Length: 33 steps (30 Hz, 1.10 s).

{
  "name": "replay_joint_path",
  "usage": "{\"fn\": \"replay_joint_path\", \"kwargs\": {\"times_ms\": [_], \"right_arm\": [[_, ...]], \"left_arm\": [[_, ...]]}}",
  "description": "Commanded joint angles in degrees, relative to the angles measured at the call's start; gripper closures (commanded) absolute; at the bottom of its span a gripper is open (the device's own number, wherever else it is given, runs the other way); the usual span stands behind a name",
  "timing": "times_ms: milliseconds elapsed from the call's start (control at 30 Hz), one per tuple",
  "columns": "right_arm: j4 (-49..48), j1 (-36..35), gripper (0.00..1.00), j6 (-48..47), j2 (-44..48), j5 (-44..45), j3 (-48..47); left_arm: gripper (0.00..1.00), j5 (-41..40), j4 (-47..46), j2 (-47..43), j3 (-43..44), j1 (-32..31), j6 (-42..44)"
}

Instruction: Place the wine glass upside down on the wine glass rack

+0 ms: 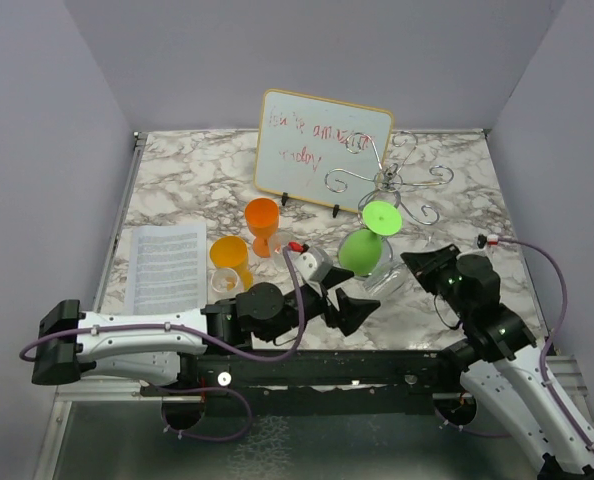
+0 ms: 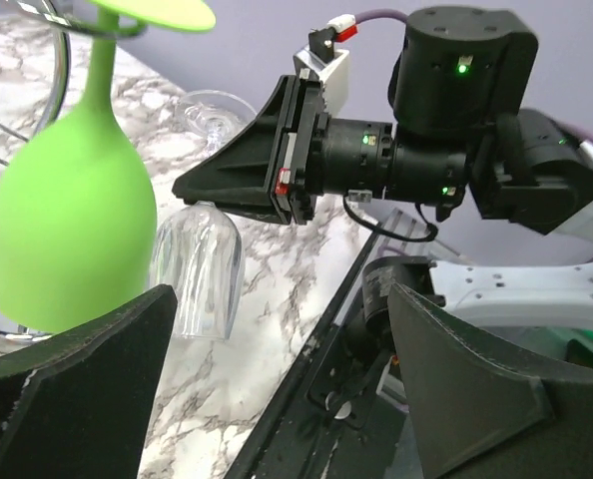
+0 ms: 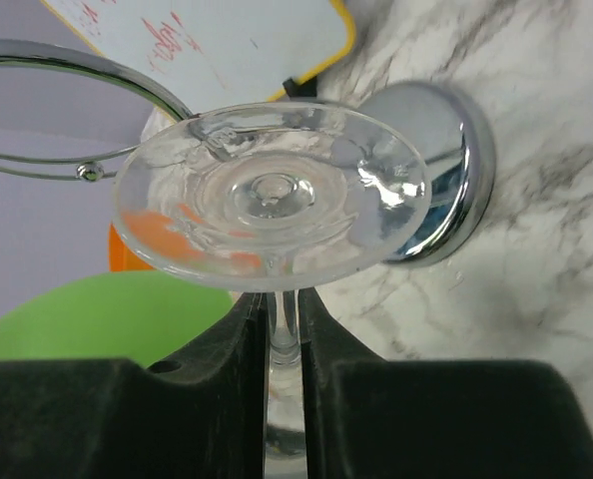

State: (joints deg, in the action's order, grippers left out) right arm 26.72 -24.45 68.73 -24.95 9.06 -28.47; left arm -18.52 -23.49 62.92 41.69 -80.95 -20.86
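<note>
The clear wine glass (image 3: 272, 195) is foot-up, and my right gripper (image 3: 282, 299) is shut on its stem just under the foot. In the left wrist view its bowl (image 2: 197, 269) hangs rim-down close over the marble, beside a green wine glass (image 2: 72, 230) that hangs upside down from the wine glass rack (image 1: 389, 182). The rack's shiny round base (image 3: 446, 180) lies just beyond the clear foot, with a wire arm (image 3: 77, 65) up to the left. My left gripper (image 2: 282, 299) stands open with nothing in it, a little short of the clear glass (image 1: 382, 278).
A whiteboard (image 1: 322, 150) stands behind the rack. Two orange glasses (image 1: 262, 225) (image 1: 230, 255) and a small clear glass (image 1: 225, 283) stand left of centre. A printed sheet (image 1: 165, 265) lies at the left. The black base rail (image 1: 317, 370) runs along the near edge.
</note>
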Motion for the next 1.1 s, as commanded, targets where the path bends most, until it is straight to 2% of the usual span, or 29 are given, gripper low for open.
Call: {"fn": "replay_joint_path", "kwargs": {"times_ms": [0,133,300,467,600,767,967,1067], "right_arm": [[-7.4,-0.4,0.99,-21.3,1.9,8.2,-3.2],[-11.8,-0.3,0.99,-32.6,4.3,11.5,-2.7],[-16.0,-0.4,0.99,-42.4,6.6,13.8,-2.3],[-20.5,-0.4,0.99,-49.5,8.0,15.0,-1.6],[-23.7,-0.4,0.99,-54.4,7.7,13.4,-2.1],[-27.0,-0.4,0.99,-60.9,6.8,8.7,-3.0],[-26.8,-0.4,0.99,-67.2,0.9,3.9,-6.7],[-26.9,-0.5,0.99,-68.2,-2.0,2.3,-8.0]], "left_arm": [[0.12,0.5,6.6,-3.7,1.9,0.0,-0.4],[0.1,-2.0,13.2,-4.3,6.8,0.0,1.1],[0.09,-4.7,19.3,-4.3,13.3,0.0,3.3],[0.08,-8.0,14.5,-4.5,13.6,0.2,8.1],[0.07,-10.9,16.8,-2.8,17.9,1.4,8.7],[0.06,-5.8,19.5,-1.9,21.8,4.9,5.2],[0.06,8.2,23.3,-0.5,26.5,16.6,-2.6],[0.06,10.4,25.3,0.3,28.7,18.9,-3.3]]}}
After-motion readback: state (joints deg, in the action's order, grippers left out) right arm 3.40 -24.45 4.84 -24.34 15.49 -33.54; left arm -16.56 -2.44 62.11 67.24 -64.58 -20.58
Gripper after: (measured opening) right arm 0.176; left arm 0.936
